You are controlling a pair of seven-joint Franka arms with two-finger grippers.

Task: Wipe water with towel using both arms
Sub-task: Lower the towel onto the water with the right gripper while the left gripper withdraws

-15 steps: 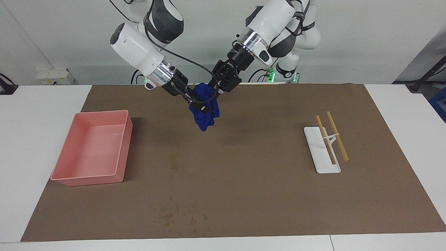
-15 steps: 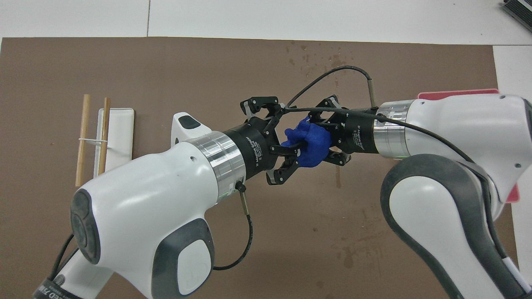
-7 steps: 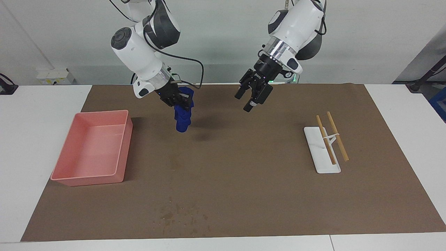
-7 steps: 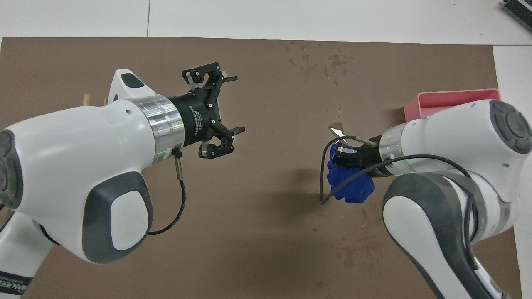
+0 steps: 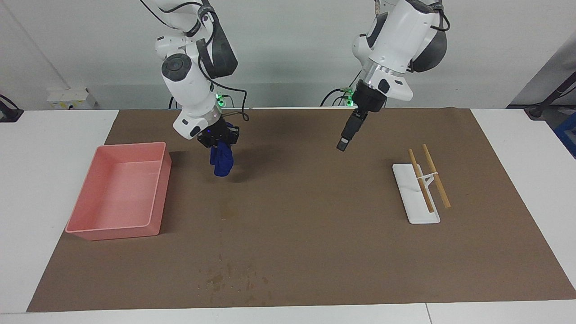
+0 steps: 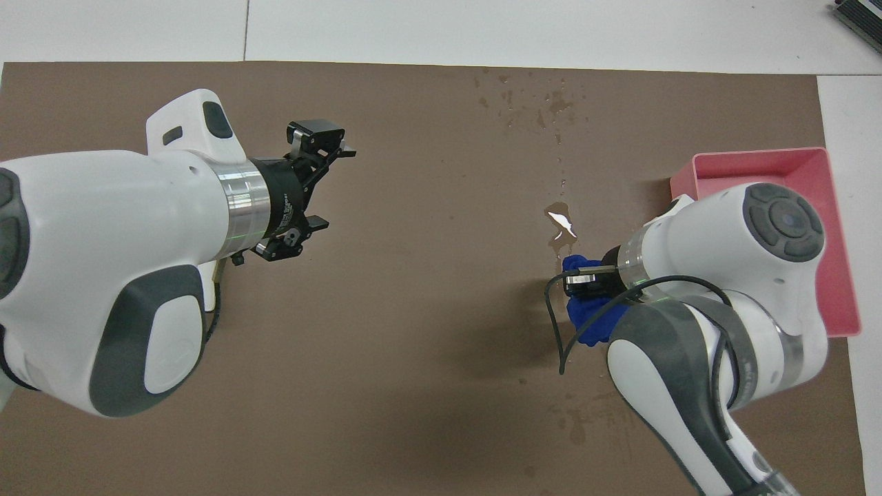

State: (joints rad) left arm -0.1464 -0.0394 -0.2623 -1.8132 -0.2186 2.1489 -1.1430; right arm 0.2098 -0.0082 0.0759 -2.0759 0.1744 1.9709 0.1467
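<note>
My right gripper (image 5: 218, 143) points down and is shut on the top of the blue towel (image 5: 222, 163), which hangs bunched just above the brown mat, beside the pink tray. In the overhead view the right gripper (image 6: 584, 282) is mostly under its own wrist, and the towel (image 6: 587, 322) shows around it. The water (image 5: 226, 209) is a faint dark blotch on the mat, farther from the robots than the towel; it glints in the overhead view (image 6: 561, 227). My left gripper (image 5: 343, 144) is open and empty in the air over the bare mat (image 6: 333, 186), well apart from the towel.
The pink tray (image 5: 130, 146) stands at the right arm's end of the mat, its rim also in the overhead view (image 6: 758, 153). A white holder (image 5: 416, 204) with two wooden sticks (image 5: 434, 180) lies toward the left arm's end. Small dark speckles (image 5: 234, 279) dot the mat's edge farthest from the robots.
Both grippers held the towel together; the left let go and drew back toward its own end. The right carried the towel toward the pink tray and turned to point down.
</note>
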